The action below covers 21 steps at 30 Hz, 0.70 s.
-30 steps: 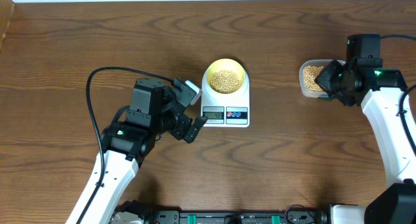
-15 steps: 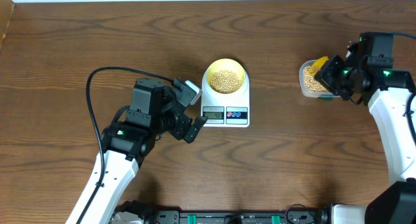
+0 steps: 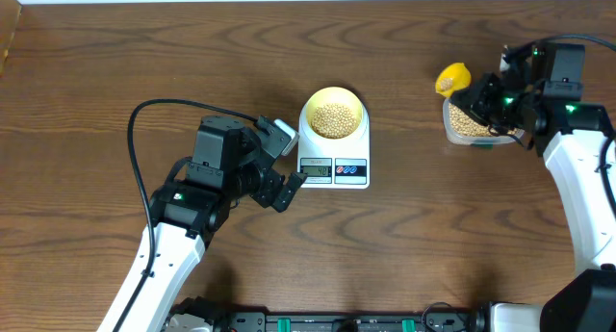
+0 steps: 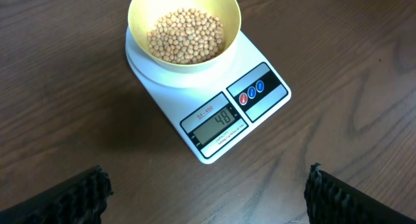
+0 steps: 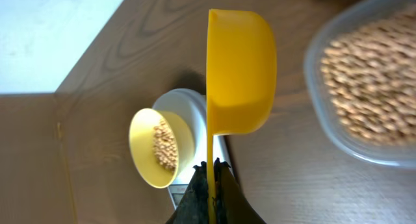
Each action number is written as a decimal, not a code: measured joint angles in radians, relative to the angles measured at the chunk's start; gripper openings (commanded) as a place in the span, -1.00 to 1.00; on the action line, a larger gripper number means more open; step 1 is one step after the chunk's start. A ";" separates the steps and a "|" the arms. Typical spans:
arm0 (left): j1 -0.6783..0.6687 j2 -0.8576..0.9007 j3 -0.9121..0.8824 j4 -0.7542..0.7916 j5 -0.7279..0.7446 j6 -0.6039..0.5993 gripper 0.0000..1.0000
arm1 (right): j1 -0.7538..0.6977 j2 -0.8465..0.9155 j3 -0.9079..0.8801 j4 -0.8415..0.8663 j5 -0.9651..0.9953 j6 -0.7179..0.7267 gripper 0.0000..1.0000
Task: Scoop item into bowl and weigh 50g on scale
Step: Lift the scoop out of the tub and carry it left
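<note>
Overhead, the job looks nearly done: the bowl (image 3: 333, 116) sits on the scale (image 3: 334, 157) in the middle of the desk (image 3: 115, 63), with a good heap of beans (image 3: 334, 118) already in it. From my left wrist view the display (image 4: 221, 122) reads 48, so I judge I am just short of the target and only a small top-up is left, a few beans and not a full scoop.

My right tool (image 3: 484, 99) is clamped together on the thin handle of the yellow scoop (image 3: 452, 79), which is lifted beside the far edge of the clear tub (image 3: 448, 128) of beans, well apart from the bowl. My left tool (image 3: 292, 156) hangs beside the scale's front corner with its fingers (image 4: 81, 193) spread wide, gripping nothing.

The scoop carries a small heap of beans. The right wrist view shows it edge-on, from the outside of its cup, so the inside is hidden, but from overhead the beans in it can be seen. The tub is blurred and cut off at the right wrist frame's edge. On the scale, I cannot make out what the buttons are for.
</note>
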<state>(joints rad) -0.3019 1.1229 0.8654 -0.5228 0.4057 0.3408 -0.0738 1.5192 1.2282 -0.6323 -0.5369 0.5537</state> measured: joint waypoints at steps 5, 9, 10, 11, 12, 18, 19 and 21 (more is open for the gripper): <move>0.000 0.000 0.000 0.000 0.000 0.000 0.96 | 0.056 0.000 0.000 0.060 -0.017 -0.030 -0.98; 0.000 0.000 0.000 0.000 0.000 0.000 0.96 | 0.108 0.000 0.000 0.079 -0.008 -0.045 -0.98; 0.000 0.000 0.000 0.000 0.000 0.000 0.96 | 0.122 0.000 0.000 0.084 -0.003 -0.047 -0.98; 0.000 0.000 0.000 0.000 0.000 0.000 0.96 | 0.136 0.000 0.000 0.092 0.003 -0.047 -0.98; 0.000 0.000 0.000 0.000 0.000 0.000 0.96 | 0.147 0.000 0.000 0.099 0.011 -0.049 -0.98; 0.000 0.000 0.000 0.000 0.000 0.000 0.96 | 0.218 0.000 0.000 0.153 0.049 -0.057 -0.98; 0.000 0.000 0.000 0.000 0.000 0.000 0.96 | 0.229 0.000 0.000 0.164 0.058 -0.060 -0.98; 0.000 0.000 0.000 0.000 0.000 0.000 0.96 | 0.249 0.000 0.000 0.179 0.071 -0.062 -0.98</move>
<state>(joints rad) -0.3019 1.1229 0.8654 -0.5228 0.4057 0.3408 0.1749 1.5196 1.2282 -0.4538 -0.4660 0.4915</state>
